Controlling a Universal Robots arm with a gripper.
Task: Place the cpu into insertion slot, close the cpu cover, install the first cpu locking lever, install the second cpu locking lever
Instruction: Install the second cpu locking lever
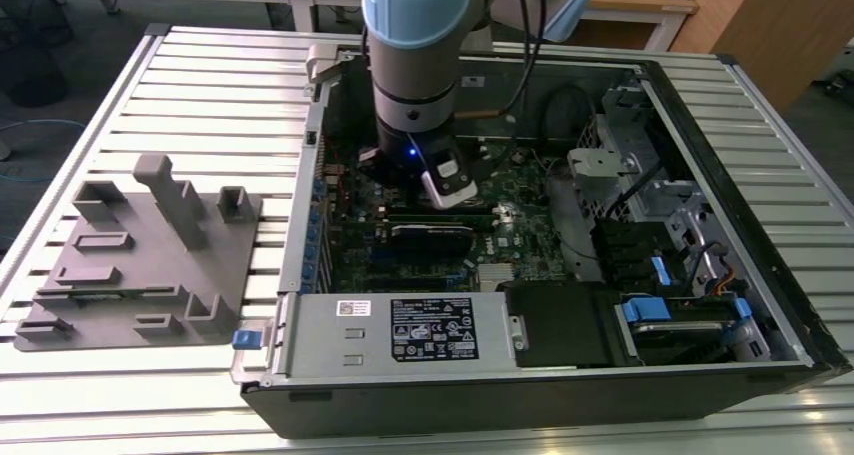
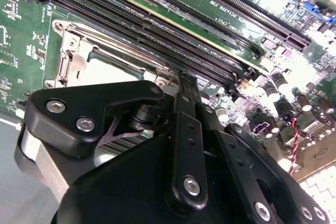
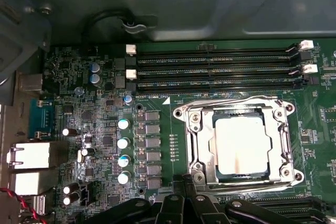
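Observation:
In the first wrist view the cpu (image 3: 244, 145) lies flat in the insertion slot (image 3: 195, 174), its silver face showing through the window of the cpu cover (image 3: 202, 142). The cover is down over it. A thin silvery lever wire (image 3: 231, 102) runs along the frame's edge. My gripper (image 3: 185, 178) hovers just beside the socket, its black fingers drawn together with nothing seen between them. The second wrist view shows the gripper (image 2: 181, 74) right at the corner of the cover (image 2: 73, 51). In the exterior view the gripper (image 1: 451, 197) reaches down into the open computer case (image 1: 534, 395).
Long black memory slots (image 3: 215, 69) run beside the socket, and a column of upright capacitors (image 3: 124, 150) stands nearby. The case holds a drive cage (image 1: 667, 235) and a power supply (image 1: 400, 330). A grey fixture block (image 1: 147, 255) sits on the slatted table at the exterior view's left.

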